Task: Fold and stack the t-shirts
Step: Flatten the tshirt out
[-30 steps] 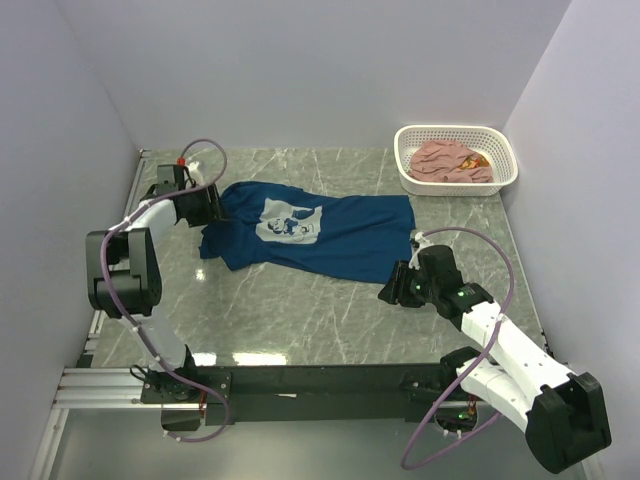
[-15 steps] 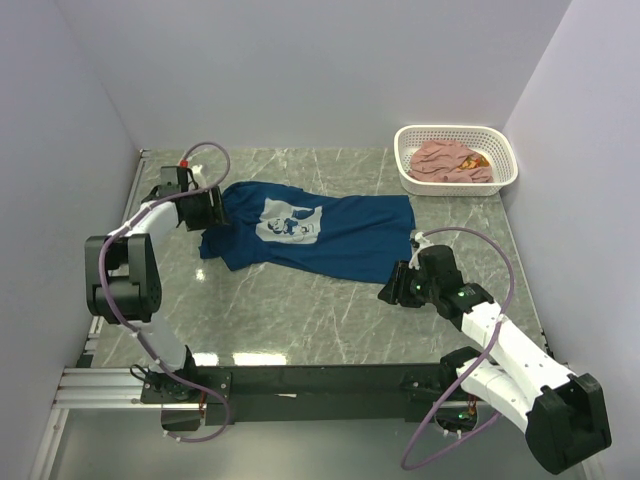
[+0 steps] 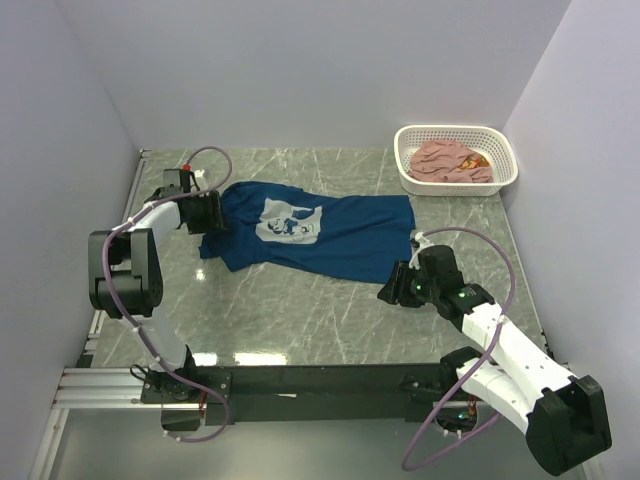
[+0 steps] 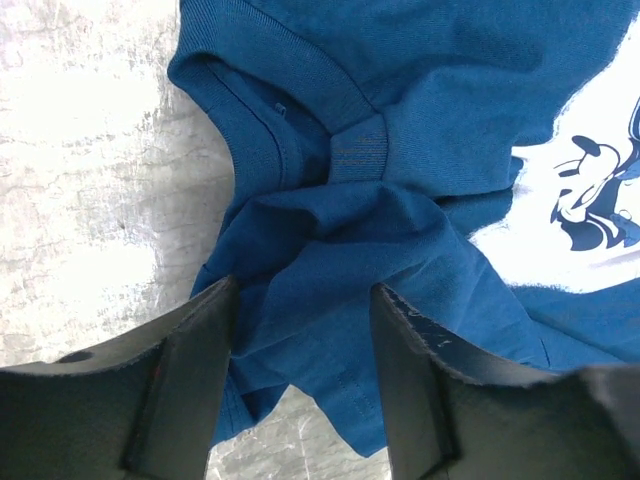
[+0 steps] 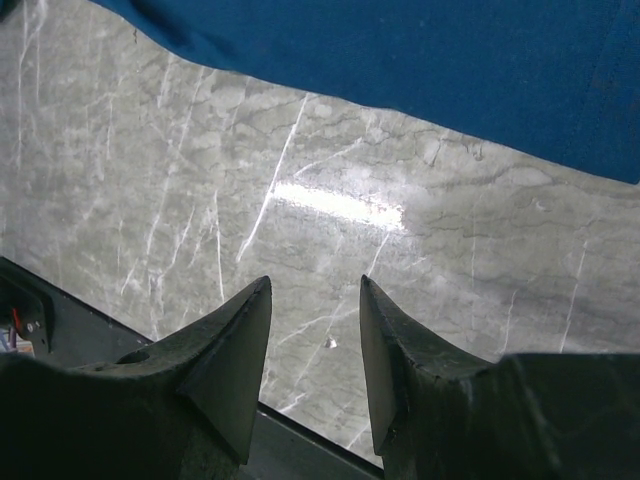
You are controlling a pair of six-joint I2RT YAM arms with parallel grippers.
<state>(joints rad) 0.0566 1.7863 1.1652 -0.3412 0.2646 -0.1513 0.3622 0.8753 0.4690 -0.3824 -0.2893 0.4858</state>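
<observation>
Left gripper (image 4: 303,290) has been edged slightly toward the navy t-shirt (image 3: 340,235); jaws parted astride bunched shoulder cloth. Right gripper (image 5: 315,290) parted, empty. Cloth should be pinched deep before folding.

Bright even overhead light, soft shadows, white glare on table (image 5: 340,205)

A grey, white-veined marble-patterned table (image 3: 300,300) carries two things. A white perforated plastic basket (image 3: 458,187) stands in its far right corner. Left of the basket and somewhat nearer lies a navy blue cloth t-shirt with a white cartoon chest print (image 3: 350,235). It is spread print-up, with the hem end toward the basket. The collar end, away from the basket, is bunched into folds.
</observation>
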